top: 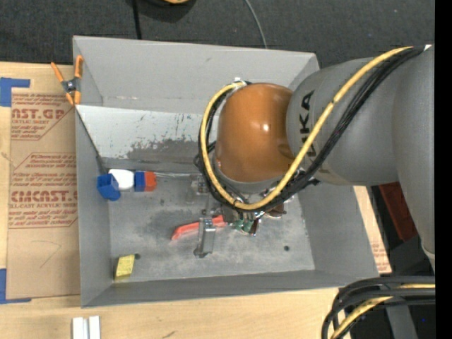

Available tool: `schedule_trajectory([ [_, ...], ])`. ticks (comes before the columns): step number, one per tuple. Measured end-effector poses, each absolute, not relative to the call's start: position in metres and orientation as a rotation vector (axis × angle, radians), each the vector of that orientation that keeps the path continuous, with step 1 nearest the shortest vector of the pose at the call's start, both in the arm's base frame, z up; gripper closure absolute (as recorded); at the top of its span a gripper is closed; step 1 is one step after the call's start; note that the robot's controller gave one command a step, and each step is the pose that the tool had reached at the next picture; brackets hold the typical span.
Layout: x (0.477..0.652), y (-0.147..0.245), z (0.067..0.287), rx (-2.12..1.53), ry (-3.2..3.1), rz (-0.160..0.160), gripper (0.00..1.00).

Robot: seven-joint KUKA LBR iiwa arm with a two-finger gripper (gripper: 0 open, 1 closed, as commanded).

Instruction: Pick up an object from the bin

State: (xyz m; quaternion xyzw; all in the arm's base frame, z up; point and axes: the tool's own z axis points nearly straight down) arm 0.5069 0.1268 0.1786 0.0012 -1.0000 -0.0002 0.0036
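My gripper [205, 246] reaches down below the arm's orange cover to the bin floor, a little in front of the middle. A flat red-orange strip [188, 229] lies on the floor right beside it, running left from the gripper's tip; its right end passes behind the gripper. From this angle I cannot tell whether the gripper touches or clasps the strip. Farther left lies a small toy [124, 182] made of a blue, a white and an orange block in a row.
A small yellow block [124, 267] sits in the bin's front left corner. The arm and its orange cover hide the back right part of the bin floor. Bare floor lies between the strip and the left wall.
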Motion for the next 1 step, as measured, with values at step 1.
schedule_trajectory([
  [1,0.5086,0.1262,0.1831,0.002,-3.142,-0.002,0.00],
])
